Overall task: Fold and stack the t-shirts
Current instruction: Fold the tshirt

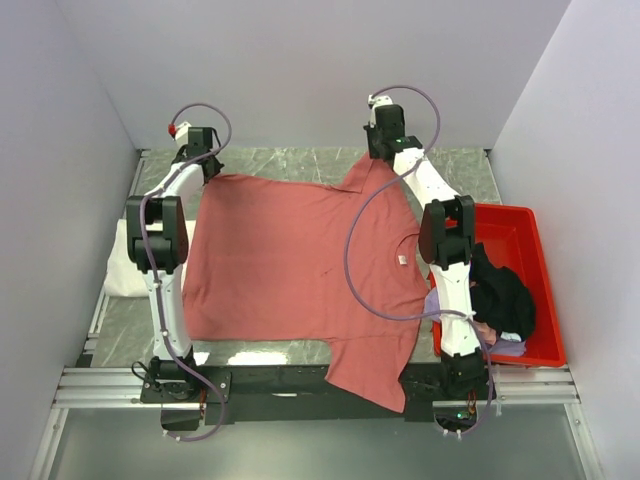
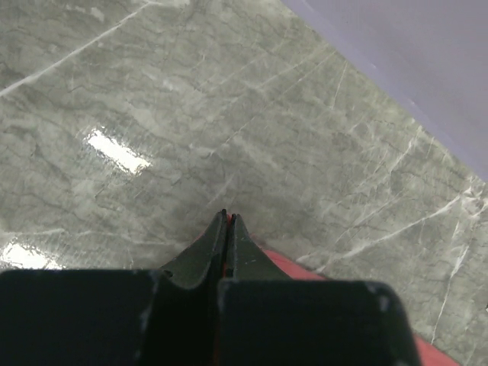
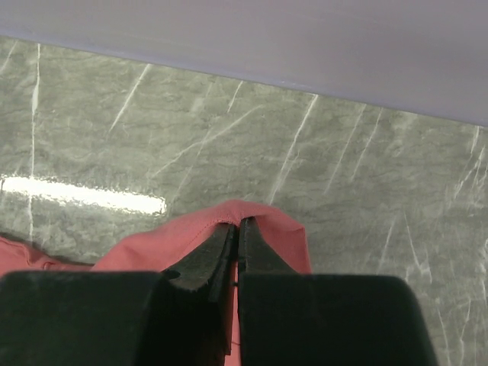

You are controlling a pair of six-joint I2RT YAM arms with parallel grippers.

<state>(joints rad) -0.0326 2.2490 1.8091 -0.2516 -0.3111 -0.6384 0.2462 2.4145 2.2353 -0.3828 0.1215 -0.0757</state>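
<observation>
I think we are near the start of the job. The big dusty red t-shirt (image 1: 290, 260) lies spread out flat on the table (image 1: 290, 165). One sleeve hangs over the near edge. It has no fold in it yet.

A white t-shirt (image 1: 122, 272) sits at the left side, partly under my left arm. I cannot tell if it is folded. The red tray (image 1: 520, 225) on the right holds a black t-shirt (image 1: 500, 290) in a heap, with bits of lighter cloth under it. So I see no neat stack, and most of the folding is left to do.

My left hand (image 2: 229, 219) is pressed tight together at the far left corner of the red shirt, and a thin bit of red cloth shows between its tips. My right hand (image 3: 237, 226) is pinching the far right corner the same way.
</observation>
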